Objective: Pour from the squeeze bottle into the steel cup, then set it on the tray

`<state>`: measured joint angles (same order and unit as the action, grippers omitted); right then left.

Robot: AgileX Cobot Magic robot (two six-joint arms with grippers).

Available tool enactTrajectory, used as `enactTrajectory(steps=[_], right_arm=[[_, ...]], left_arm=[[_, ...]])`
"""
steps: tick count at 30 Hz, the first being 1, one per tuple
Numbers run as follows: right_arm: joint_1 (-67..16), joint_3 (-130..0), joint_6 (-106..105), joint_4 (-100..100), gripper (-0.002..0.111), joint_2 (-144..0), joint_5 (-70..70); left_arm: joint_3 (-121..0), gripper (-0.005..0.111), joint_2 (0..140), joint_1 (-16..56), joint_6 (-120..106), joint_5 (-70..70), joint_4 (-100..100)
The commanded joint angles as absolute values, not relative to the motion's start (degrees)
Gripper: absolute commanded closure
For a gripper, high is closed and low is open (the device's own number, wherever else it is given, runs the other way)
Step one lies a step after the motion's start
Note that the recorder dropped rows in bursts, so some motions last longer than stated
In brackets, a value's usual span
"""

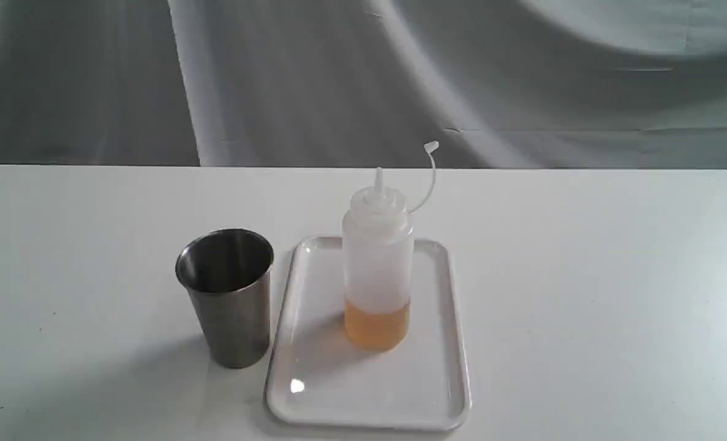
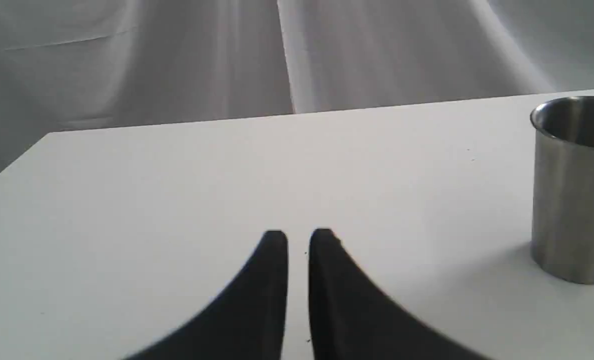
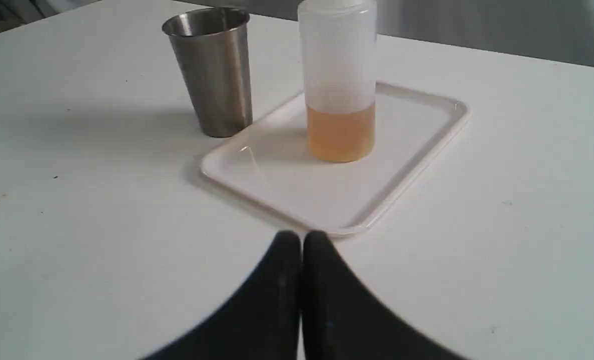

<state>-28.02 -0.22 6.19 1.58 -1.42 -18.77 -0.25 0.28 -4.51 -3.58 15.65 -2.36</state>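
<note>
While both end effectors rest closed, empty, the squeeze bottle holds amber liquid.

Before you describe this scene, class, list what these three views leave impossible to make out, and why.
1. Exterior view: whether the steel cup holds liquid; its dark inside hides the bottom.
2. Right wrist view: nozzle and cap strap of the squeeze bottle, cut off by the picture's edge.
3. Left wrist view: part of the cup, cut by the edge; bottle and tray out of frame.
4. Exterior view: both arms, out of frame.
</note>
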Motion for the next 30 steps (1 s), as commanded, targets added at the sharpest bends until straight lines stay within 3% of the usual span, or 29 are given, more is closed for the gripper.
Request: enactTrajectory(steps=[1,20,30], right_arm=[[-27.99,0.00,6.38,1.23,0.108,-1.11,-19.05],[-4.93,0.00,6.38,-0.89,0.108,-0.98,-19.08],[1.49,0.00,6.38,-0.89,0.108,-0.98,-19.08]], left_arm=[[0.00,0.098,0.00,-4.37,-3.48,15.24,-2.49],[0.00,0.098,0.00,-4.37,-3.48,15.24,-2.49],[0.00,0.098,0.00,-4.37,-3.48,15.24,-2.49]])
